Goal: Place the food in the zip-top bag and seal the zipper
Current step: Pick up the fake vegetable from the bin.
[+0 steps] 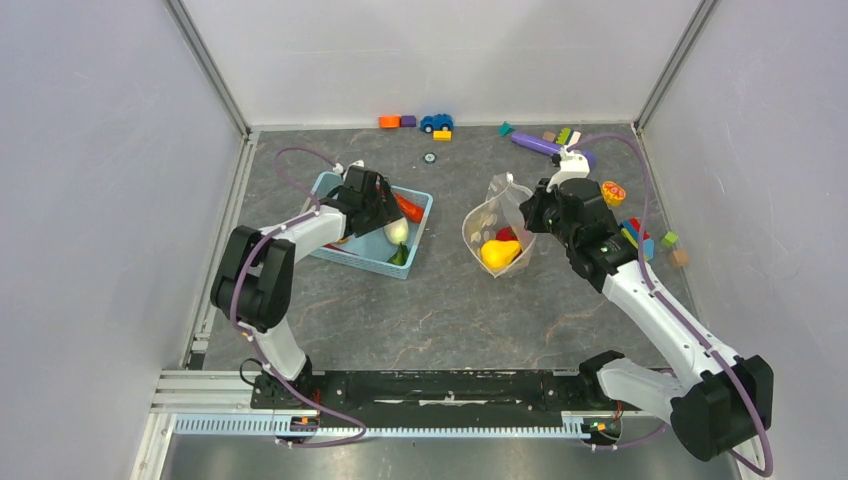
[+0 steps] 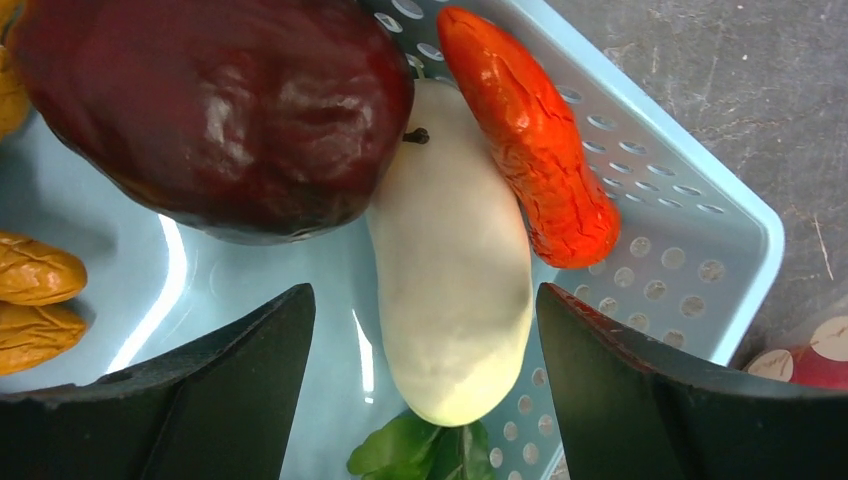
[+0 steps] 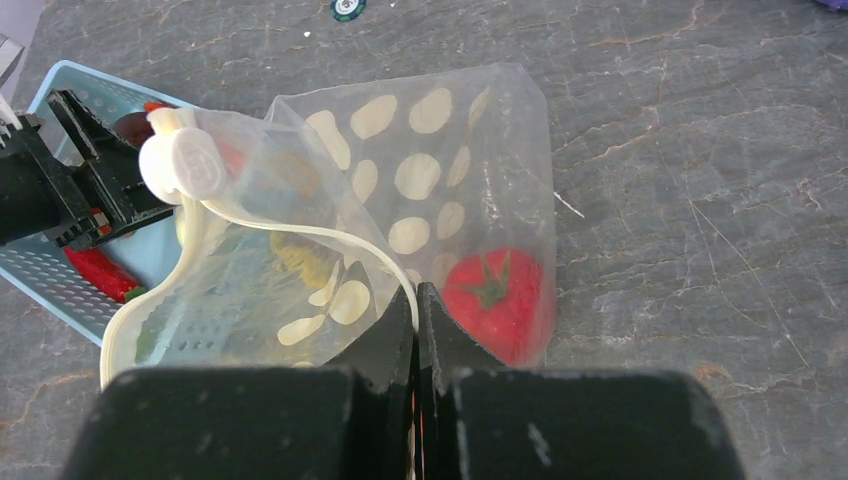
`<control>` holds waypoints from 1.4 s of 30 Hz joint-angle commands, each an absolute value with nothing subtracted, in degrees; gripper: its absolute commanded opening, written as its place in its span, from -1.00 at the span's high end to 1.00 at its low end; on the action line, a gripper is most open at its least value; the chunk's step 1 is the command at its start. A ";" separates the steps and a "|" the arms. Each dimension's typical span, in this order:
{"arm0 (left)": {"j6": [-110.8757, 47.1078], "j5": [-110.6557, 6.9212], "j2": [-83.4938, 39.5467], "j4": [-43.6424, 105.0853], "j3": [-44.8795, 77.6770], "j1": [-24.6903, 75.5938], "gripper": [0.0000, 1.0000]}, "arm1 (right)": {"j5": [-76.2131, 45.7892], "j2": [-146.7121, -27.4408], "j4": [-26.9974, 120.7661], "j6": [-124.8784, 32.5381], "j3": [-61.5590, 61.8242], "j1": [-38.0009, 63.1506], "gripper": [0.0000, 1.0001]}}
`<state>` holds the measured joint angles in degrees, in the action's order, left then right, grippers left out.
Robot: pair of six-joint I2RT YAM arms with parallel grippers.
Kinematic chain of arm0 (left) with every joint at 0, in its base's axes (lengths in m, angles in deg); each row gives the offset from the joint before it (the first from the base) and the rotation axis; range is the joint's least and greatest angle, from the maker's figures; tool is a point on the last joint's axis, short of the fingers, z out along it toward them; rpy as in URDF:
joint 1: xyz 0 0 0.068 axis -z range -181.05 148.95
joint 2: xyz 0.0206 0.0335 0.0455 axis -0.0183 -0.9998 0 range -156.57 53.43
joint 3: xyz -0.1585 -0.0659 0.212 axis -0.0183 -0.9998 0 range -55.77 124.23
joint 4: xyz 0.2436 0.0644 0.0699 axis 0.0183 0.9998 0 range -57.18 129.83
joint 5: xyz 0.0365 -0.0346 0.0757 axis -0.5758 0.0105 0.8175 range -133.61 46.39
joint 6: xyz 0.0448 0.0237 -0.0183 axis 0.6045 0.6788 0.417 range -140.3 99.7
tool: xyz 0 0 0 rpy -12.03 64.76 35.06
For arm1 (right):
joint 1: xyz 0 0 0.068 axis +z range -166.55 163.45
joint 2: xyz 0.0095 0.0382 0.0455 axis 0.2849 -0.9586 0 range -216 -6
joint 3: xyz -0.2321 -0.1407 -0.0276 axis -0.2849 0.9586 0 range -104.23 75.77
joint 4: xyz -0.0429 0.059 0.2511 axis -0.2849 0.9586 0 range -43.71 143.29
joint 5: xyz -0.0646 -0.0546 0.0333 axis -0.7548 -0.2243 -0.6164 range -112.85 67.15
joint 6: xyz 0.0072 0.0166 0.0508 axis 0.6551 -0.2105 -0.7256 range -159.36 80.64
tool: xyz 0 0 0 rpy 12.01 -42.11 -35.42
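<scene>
My left gripper (image 2: 425,290) is open, low inside the light-blue basket (image 2: 690,250), with its fingers on either side of the white radish (image 2: 452,290) and gaps on both sides. An orange carrot (image 2: 530,140), a dark maroon piece (image 2: 215,110), green leaves (image 2: 425,450) and wrinkled tan pieces (image 2: 35,270) lie around it. My right gripper (image 3: 416,295) is shut on the zipper (image 3: 300,225) of the zip-top bag (image 3: 440,180), holding its mouth up; the white slider tab (image 3: 195,165) sits at the strip's far end. A red tomato (image 3: 495,295) and a yellow pepper (image 1: 498,252) are inside the bag.
The basket (image 1: 372,264) stands left of the bag (image 1: 497,215) with a gap of grey table between them. Along the back wall lie coloured blocks, a blue car (image 1: 436,122) and a purple cylinder (image 1: 537,144). More blocks (image 1: 640,235) lie right of my right arm.
</scene>
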<state>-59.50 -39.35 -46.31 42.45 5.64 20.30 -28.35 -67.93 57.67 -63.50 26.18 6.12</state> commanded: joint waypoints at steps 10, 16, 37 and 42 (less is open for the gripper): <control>-63.22 -39.01 -51.61 38.27 8.30 19.98 -0.59 | -27.68 -66.78 57.19 -62.72 27.78 4.53 0.96; -63.22 -39.53 -51.39 38.71 8.32 19.97 -0.16 | -27.28 -66.87 57.23 -62.73 27.78 4.26 0.96; -61.24 -39.51 -27.17 36.45 -10.41 20.16 0.49 | -19.45 -68.96 52.28 -57.04 29.60 3.99 0.97; -58.56 -41.82 -22.60 33.11 -13.76 20.19 0.49 | -17.12 -70.00 51.23 -54.16 29.33 4.01 0.97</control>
<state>-62.06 -40.80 -26.92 37.49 -11.54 20.30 -20.11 -69.04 54.74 -57.64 29.64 4.27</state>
